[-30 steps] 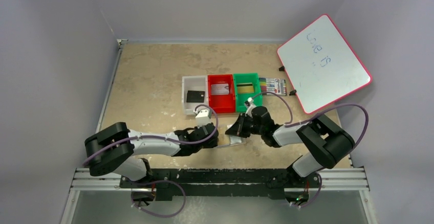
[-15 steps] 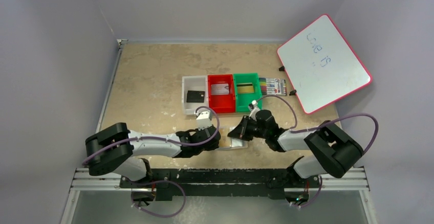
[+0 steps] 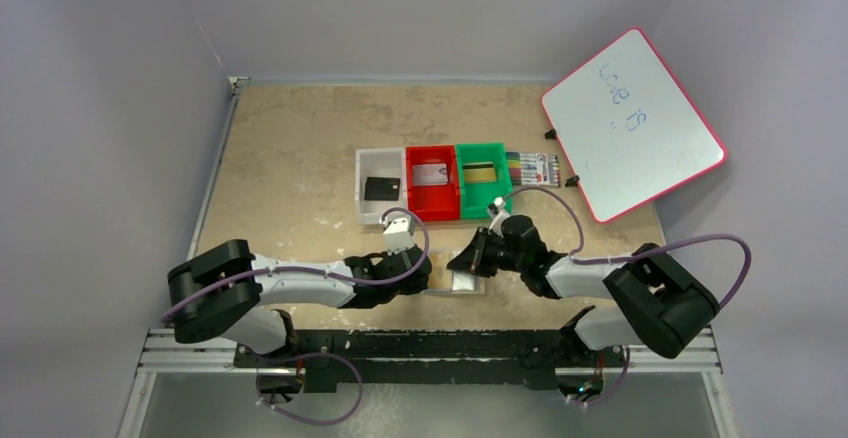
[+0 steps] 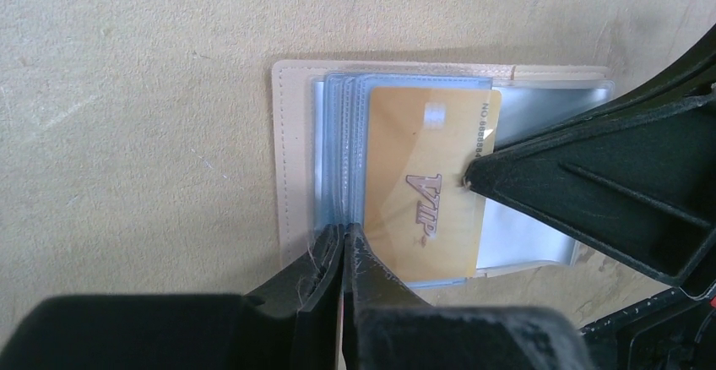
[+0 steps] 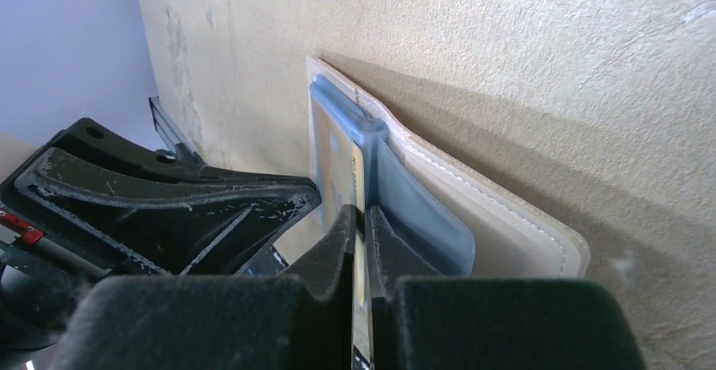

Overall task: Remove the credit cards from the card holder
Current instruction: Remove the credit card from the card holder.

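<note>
The tan card holder (image 4: 291, 159) lies open on the table, its light-blue sleeves fanned out, and shows small between the arms from above (image 3: 466, 282). A gold credit card (image 4: 422, 193) marked VIP sticks partway out of one sleeve. My left gripper (image 4: 346, 231) is shut on the near edge of the sleeve stack. My right gripper (image 5: 359, 214) is shut on the gold card's free edge (image 5: 358, 176), and one of its fingers (image 4: 591, 193) shows in the left wrist view. From above, the left gripper (image 3: 428, 276) and right gripper (image 3: 464, 264) face each other over the holder.
Behind the arms stand a white bin (image 3: 366, 203) with a black card, a red bin (image 3: 432, 208) and a green bin (image 3: 500, 193), each with a card. A striped marker pack (image 3: 533, 168) and a tilted whiteboard (image 3: 632, 123) sit at the right.
My left gripper has closed onto the sleeve edge. The right arm has shifted a little toward the near edge, and the holder still lies between the grippers.
</note>
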You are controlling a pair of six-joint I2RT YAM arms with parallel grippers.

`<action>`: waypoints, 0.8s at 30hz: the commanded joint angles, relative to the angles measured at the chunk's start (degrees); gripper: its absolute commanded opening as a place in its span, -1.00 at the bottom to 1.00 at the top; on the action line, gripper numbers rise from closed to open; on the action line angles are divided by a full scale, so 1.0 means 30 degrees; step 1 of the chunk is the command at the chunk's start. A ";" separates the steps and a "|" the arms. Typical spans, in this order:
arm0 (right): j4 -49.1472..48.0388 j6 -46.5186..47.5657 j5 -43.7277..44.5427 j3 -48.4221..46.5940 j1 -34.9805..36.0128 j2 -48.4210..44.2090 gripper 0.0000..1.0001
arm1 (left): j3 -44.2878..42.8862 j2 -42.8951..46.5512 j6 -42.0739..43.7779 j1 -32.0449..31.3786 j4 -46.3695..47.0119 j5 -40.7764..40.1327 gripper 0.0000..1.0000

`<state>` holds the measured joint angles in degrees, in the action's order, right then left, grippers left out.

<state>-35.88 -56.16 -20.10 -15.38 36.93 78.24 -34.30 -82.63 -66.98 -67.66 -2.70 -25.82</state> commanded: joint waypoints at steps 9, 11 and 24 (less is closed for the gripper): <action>-0.2671 -0.0057 -0.2352 0.0755 -0.1243 0.0412 -0.87 | -0.0619 -0.0468 0.0122 -0.0119 -0.1130 -0.0551 -1.00; -0.2677 -0.0059 -0.2213 0.0813 -0.1303 0.0527 -0.83 | -0.0732 -0.0551 0.0212 -0.0123 -0.1173 -0.0533 -1.00; -0.1726 0.1029 -0.1495 0.0031 -0.1323 0.0727 -0.13 | 0.0205 0.3833 0.0507 -0.0154 0.0728 -0.2577 -0.32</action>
<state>-41.08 -55.05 -25.28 -13.30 33.04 81.23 -34.11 -75.94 -66.74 -67.70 -3.86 -28.56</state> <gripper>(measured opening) 0.412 0.269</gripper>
